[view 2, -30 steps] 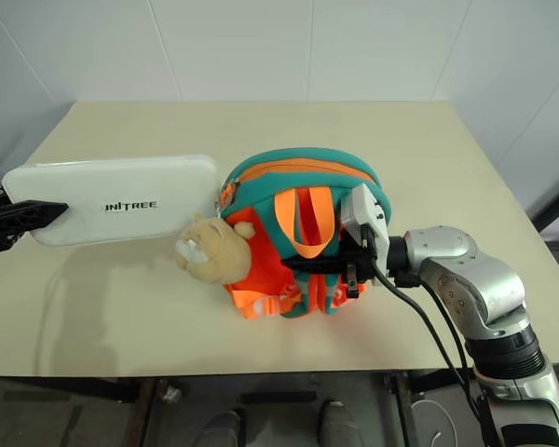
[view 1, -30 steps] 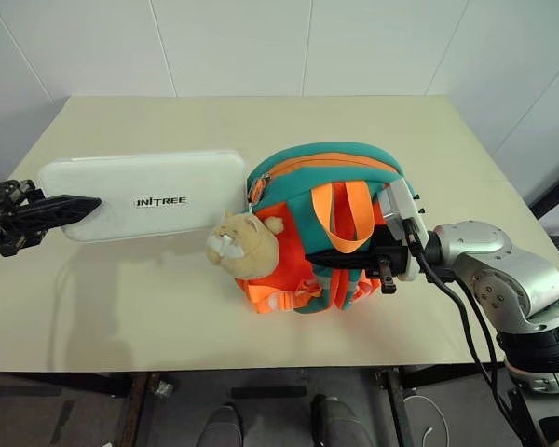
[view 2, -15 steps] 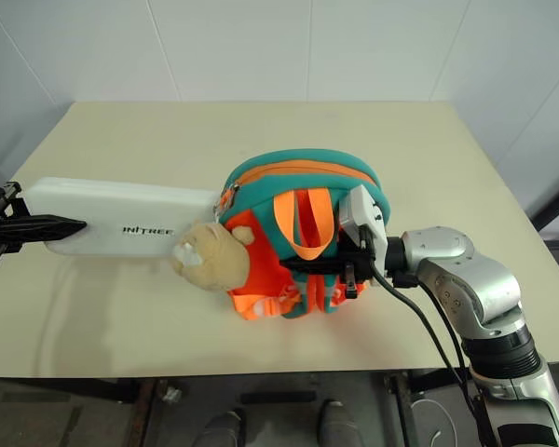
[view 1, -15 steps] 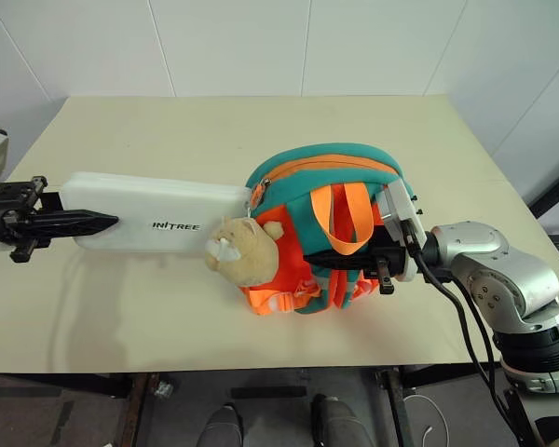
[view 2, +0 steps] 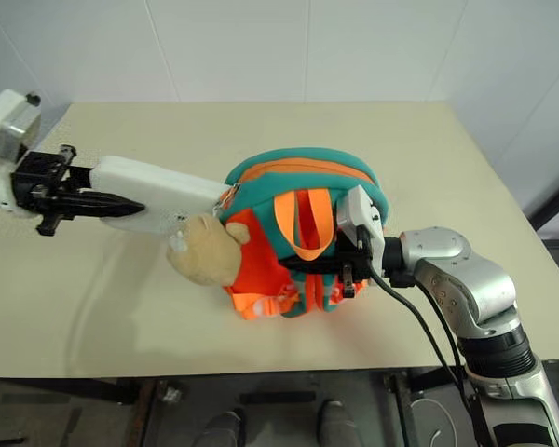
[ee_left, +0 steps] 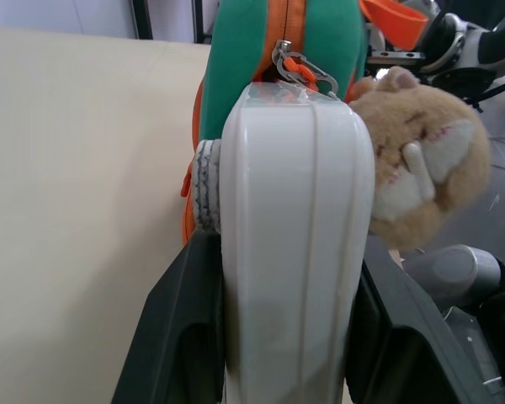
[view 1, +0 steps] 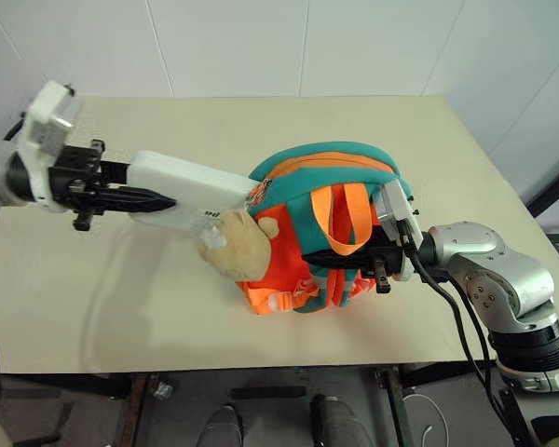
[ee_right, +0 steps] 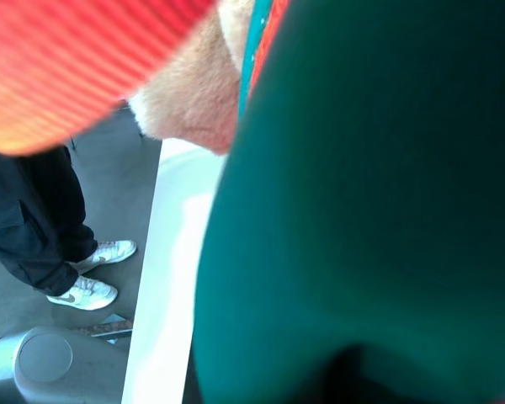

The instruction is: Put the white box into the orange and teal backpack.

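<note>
Pinching the white box (view 1: 191, 189) between left jaws, right jaws pressed together on the orange and teal backpack (view 1: 321, 223).

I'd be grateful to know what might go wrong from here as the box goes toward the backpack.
1. The white box, clamped edge-on in the left gripper, meets the orange and teal backpack by the zipper pull; the zipper is parted below the pull, but it may still just push the bag.
2. The plush head crowds the box's leading end and could snag it.
3. The right gripper grips the bag at its strap side; a hard push may slip it.
</note>
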### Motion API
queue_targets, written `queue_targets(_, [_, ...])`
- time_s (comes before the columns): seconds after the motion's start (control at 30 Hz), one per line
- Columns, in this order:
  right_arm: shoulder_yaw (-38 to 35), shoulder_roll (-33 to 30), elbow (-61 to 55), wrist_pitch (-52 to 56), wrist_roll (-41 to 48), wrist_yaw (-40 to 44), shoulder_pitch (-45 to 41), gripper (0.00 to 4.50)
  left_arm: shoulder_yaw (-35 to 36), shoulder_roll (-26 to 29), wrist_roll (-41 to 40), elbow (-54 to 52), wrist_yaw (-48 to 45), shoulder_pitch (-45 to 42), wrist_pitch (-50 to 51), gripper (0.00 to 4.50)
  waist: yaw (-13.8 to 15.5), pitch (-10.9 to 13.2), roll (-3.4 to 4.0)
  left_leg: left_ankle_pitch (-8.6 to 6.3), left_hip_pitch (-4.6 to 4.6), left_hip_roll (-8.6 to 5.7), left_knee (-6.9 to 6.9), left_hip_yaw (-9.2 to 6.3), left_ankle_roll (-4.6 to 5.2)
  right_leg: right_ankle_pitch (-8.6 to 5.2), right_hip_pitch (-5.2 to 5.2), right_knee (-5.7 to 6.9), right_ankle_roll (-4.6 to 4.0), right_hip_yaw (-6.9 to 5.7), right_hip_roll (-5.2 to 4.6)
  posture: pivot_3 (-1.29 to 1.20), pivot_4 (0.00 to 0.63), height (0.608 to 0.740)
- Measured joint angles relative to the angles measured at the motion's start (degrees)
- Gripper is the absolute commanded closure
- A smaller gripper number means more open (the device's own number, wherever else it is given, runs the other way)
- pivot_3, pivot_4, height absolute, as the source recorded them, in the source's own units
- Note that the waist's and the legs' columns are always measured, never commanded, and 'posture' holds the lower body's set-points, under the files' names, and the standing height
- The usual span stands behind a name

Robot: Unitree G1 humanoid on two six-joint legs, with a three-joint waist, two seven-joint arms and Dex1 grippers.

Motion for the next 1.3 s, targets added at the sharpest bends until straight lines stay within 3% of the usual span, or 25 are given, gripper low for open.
queue_targets(0.27, [0.5, 1.3, 0.8, 0.0, -0.5, 0.0, -0.7, 4.50, -3.8, -9.0, 4.1, -7.5, 9.9, -2.2, 12.7, 3.20, 0.1, 0.0, -0.01, -0.02, -0.02, 0.00, 0.27, 0.00, 0.02, 0.02, 0.00, 0.15, 0.06, 0.17, 0.09, 0.00, 0.150, 0.740])
queue_targets(0.4, [0.5, 1.7, 1.0, -0.1, -1.2, 0.0, -1.0, 4.50, -5.5, -16.3, 7.5, -8.8, 14.3, -2.9, 12.8, 3.20, 0.2, 0.0, -0.02, -0.02, -0.02, 0.00, 0.44, 0.00, 0.03, 0.03, 0.05, 0.19, 0.08, 0.21, 0.11, 0.00, 0.150, 0.740])
queue_targets(0.67, [0.5, 2.5, 1.1, 0.0, -1.7, -0.3, -1.1, 4.50, -9.0, -25.8, 12.8, -9.0, 19.8, -3.4, 13.6, 3.20, 0.3, 0.0, -0.02, -0.03, -0.05, 0.00, 0.66, 0.00, 0.04, 0.07, 0.10, 0.18, 0.14, 0.29, 0.14, 0.00, 0.150, 0.740])
queue_targets(0.7, [0.5, 2.6, 1.1, 0.0, -1.8, -0.4, -1.1, 4.50, -9.4, -26.5, 13.4, -9.0, 20.2, -3.4, 13.9, 2.45, 0.2, 0.0, -0.02, -0.03, -0.05, 0.00, 0.66, 0.00, 0.04, 0.07, 0.10, 0.18, 0.14, 0.30, 0.14, 0.00, 0.150, 0.740])
queue_targets(0.77, [0.5, 2.7, 1.1, 0.0, -1.9, -0.6, -1.1, 4.50, -9.8, -27.0, 14.0, -9.0, 20.3, -3.6, 14.3, 1.89, 0.1, 0.0, -0.02, -0.03, -0.04, 0.00, 0.65, 0.01, 0.04, 0.07, 0.10, 0.18, 0.14, 0.31, 0.16, 0.00, 0.150, 0.740])
queue_targets(0.97, [0.5, 2.9, 0.7, 0.1, -1.9, -1.2, -1.1, 4.50, -8.3, -22.4, 12.4, -11.3, 17.1, -3.1, 17.2, 0.10, -0.2, 0.0, -0.01, -0.04, -0.04, 0.01, 0.62, 0.01, 0.05, 0.06, 0.08, 0.16, 0.13, 0.33, 0.16, 0.00, 0.150, 0.740])
queue_targets(1.3, [0.6, 3.2, 0.8, 0.0, -2.3, -1.2, -1.1, 4.50, 2.2, -4.5, 6.3, -18.4, 5.5, 7.0, 17.8, 0.03, -1.0, 0.0, 0.00, -0.12, -0.04, 0.03, 0.56, 0.02, 0.09, -0.01, 0.07, 0.11, 0.00, 0.32, 0.16, 0.00, 0.150, 0.740])
